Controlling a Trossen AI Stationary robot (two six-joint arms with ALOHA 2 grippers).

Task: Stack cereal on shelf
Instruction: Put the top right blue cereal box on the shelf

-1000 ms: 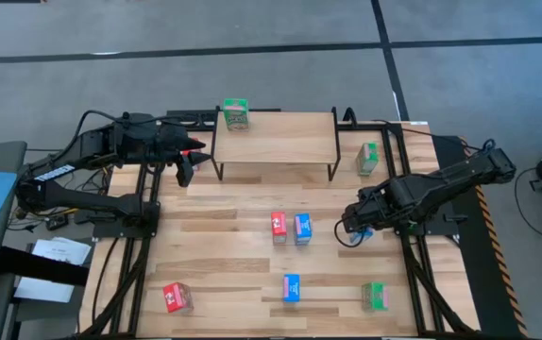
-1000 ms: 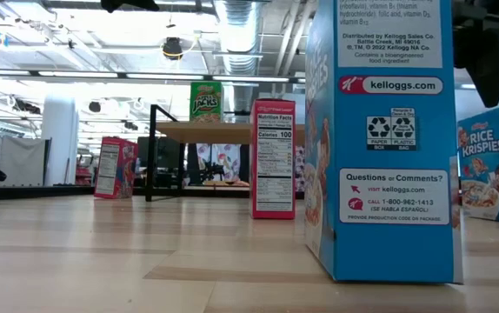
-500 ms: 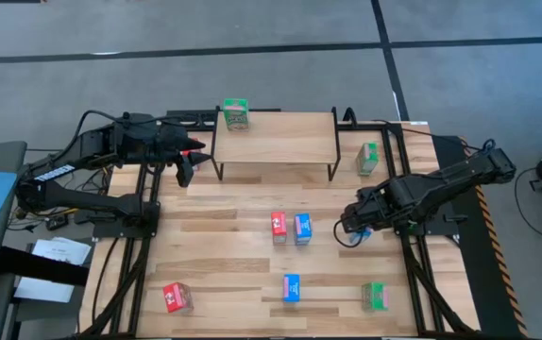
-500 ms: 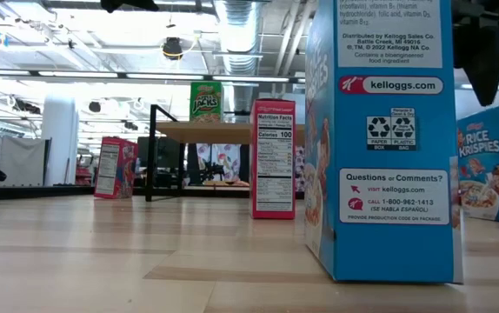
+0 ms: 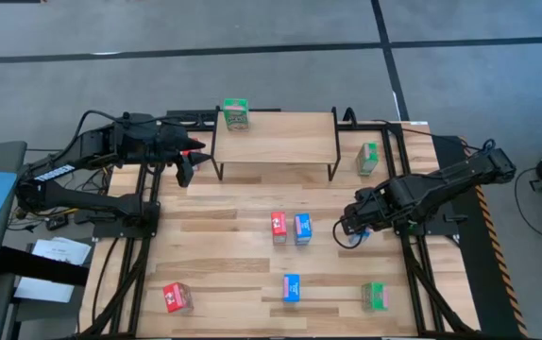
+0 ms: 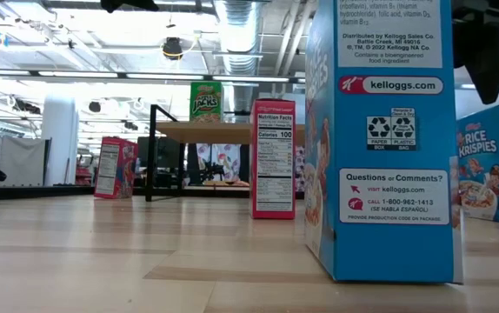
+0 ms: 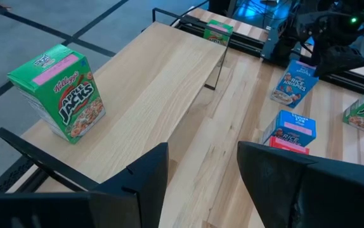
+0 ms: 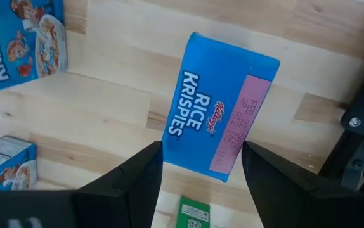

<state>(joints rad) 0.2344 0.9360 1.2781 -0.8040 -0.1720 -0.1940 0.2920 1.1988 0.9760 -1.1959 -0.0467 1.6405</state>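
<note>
Dial reference: I take the table [image 5: 224,255] seen from above as the clock face, with 6 o'clock at the near edge and 12 o'clock at the far edge.

1. Near row. A near red box [image 5: 177,297] stands at 7 o'clock, a near blue box [image 5: 291,287] at 6 o'clock and a near green box [image 5: 375,296] at 5 o'clock. They are well apart from each other.

2. Centre. A centre red box [image 5: 279,227] and a centre blue box [image 5: 301,228] stand just beside each other, red toward 9 o'clock.

3. Right gripper [image 8: 201,171]. It hangs at 3 o'clock from the centre pair. I read its jaws as partly apart and not closed on the two sides of the blue box [image 8: 220,120] there. In the low view this box sits slightly tilted.

4. Far right. A far green box [image 5: 368,158] stands on the table at 2 o'clock, near the right end of the shelf [image 5: 280,142] and apart from it.

5. Shelf. It stands at 12 o'clock. One shelf green box [image 5: 236,113] stands upright on its top, at the far left corner.

6. Left gripper [image 5: 184,170]. It hangs at 10 o'clock, just beside the left end of the shelf. Its jaws are partly apart and nothing is between them.
</note>
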